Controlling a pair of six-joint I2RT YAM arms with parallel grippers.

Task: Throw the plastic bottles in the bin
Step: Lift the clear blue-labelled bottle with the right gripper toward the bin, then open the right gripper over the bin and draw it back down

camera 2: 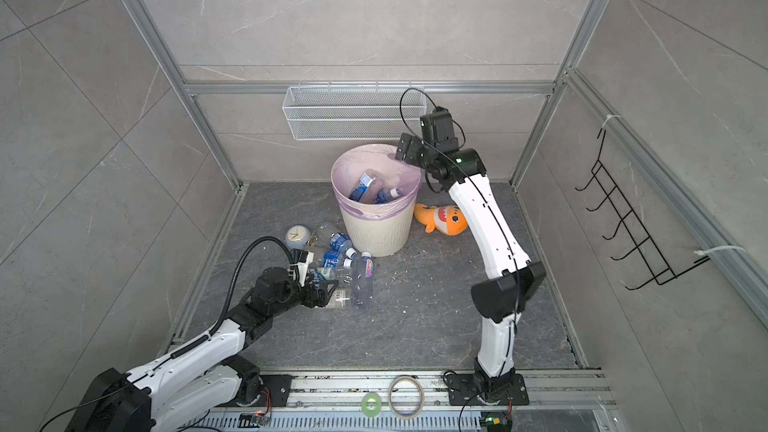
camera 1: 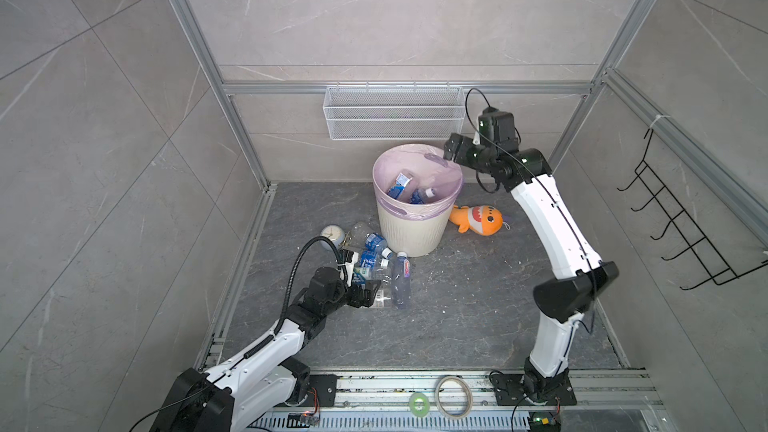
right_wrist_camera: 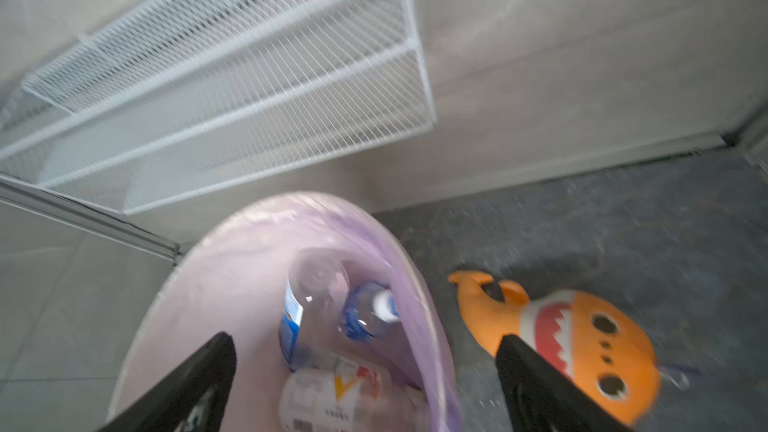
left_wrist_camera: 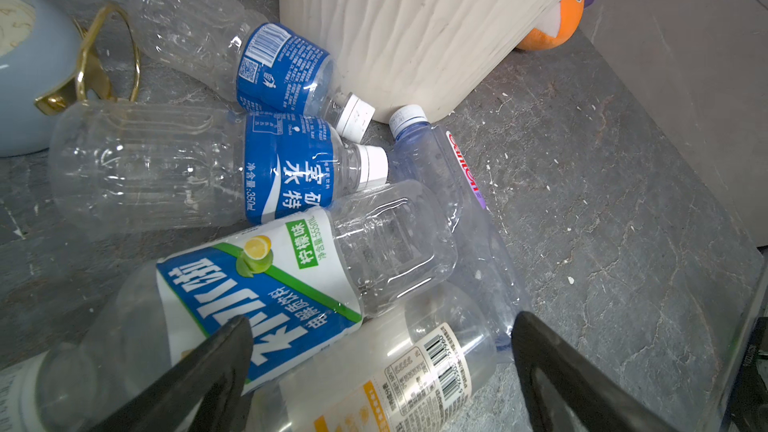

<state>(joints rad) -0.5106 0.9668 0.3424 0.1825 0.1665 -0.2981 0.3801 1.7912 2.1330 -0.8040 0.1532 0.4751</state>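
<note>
Overhead, the right tool (right_wrist_camera: 365, 384) hangs above the bin (camera 1: 409, 230), its jaws spread wide with nothing between them; directly below it several plastic bottles (right_wrist_camera: 332, 326) lie inside on the pink-lilac liner (camera 2: 376, 168), and the orange shark toy (right_wrist_camera: 582, 338) sits on the floor beside it. Meanwhile the left tool (left_wrist_camera: 380, 371) is low over the floor, jaws wide apart, straddling a barcode-labelled bottle (left_wrist_camera: 395, 371). Ahead of it the remaining bottles (left_wrist_camera: 249, 168) lie in a heap against the bin's base, the pale-blue clock (camera 1: 332, 234) just beyond.
</note>
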